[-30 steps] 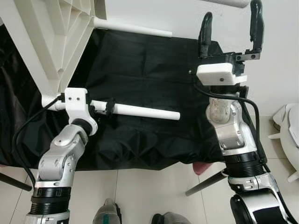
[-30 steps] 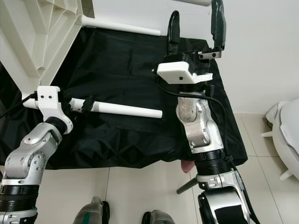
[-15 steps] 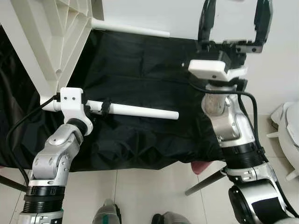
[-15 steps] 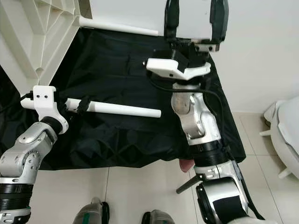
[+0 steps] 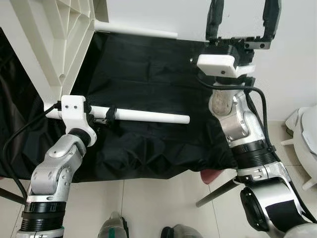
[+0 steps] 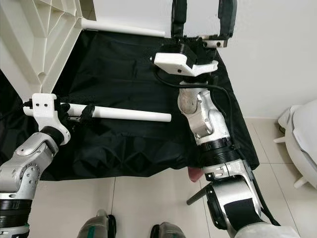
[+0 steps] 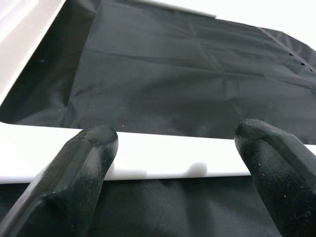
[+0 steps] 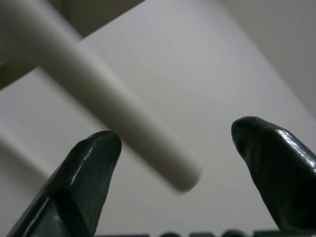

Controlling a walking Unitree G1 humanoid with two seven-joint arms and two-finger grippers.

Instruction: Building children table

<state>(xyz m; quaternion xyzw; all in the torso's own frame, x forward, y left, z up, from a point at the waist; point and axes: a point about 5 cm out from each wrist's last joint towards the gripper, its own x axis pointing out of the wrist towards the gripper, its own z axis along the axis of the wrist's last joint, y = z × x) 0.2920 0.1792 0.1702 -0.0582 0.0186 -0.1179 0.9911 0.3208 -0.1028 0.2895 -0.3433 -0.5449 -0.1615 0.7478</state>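
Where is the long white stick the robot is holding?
The white table leg lies across the black cloth, on the robot's left, beside the left gripper and just below the white tabletop.

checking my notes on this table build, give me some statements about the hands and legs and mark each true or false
1. The left hand is at a white leg lying on the black cloth. True.
2. The right hand is shut on a leg. False: its fingers stand wide apart, raised in front of the wall.
3. A second leg lies along the far edge of the cloth. True.
4. The white tabletop lies flat in the middle of the cloth. False: it stands tilted at the robot's left.
5. The cloth is red. False: it is black.
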